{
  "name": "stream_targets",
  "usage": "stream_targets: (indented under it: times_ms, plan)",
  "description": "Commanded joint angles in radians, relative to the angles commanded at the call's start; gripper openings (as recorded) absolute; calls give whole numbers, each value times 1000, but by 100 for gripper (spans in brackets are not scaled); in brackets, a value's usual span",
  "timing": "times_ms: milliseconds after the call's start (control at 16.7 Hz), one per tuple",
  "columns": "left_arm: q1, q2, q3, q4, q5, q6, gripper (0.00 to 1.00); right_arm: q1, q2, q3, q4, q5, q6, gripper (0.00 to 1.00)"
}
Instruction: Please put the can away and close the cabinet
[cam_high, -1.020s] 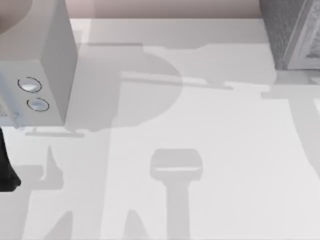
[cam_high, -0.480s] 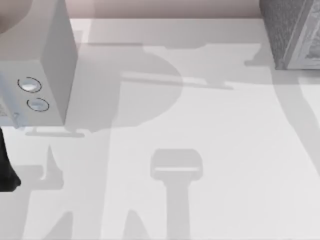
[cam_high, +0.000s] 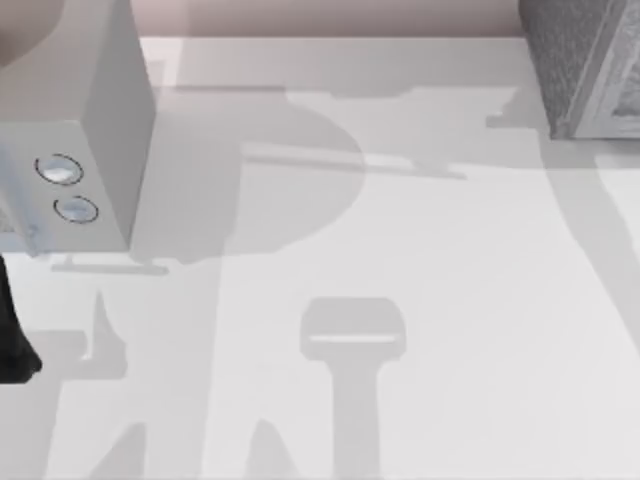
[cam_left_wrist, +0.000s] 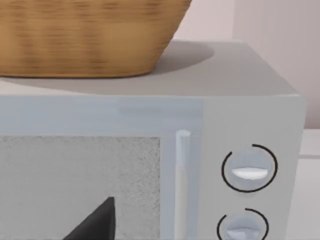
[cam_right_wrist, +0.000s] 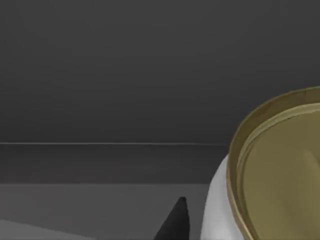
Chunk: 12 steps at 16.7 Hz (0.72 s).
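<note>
Evidently the can (cam_right_wrist: 272, 175) sat inside the dark cabinet (cam_right_wrist: 150, 75) for storage, beside the right gripper (cam_right_wrist: 175, 222), whose finger spread I could not tell.

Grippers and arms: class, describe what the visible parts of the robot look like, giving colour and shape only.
Little shows. In the top view a black, glossy arm part sits at the left edge. Each wrist view shows one matte black, pointed, wedge-shaped fingertip: left gripper, right gripper. No cables or markings are visible.

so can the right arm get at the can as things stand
Probably yes: in the right wrist view the can sits right beside a right gripper fingertip, inside a dark space, with nothing between them. Whether it is gripped cannot be told.
</note>
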Motion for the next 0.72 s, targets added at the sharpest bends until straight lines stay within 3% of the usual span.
stream_targets:
  times_ms: [240,720]
  plan:
    - [0,0,0,0,0,0,100,-4,158,193,-55,-22,-1,0]
    - [0,0,0,0,0,0,100,-57,581,795,-203,-55,-1,0]
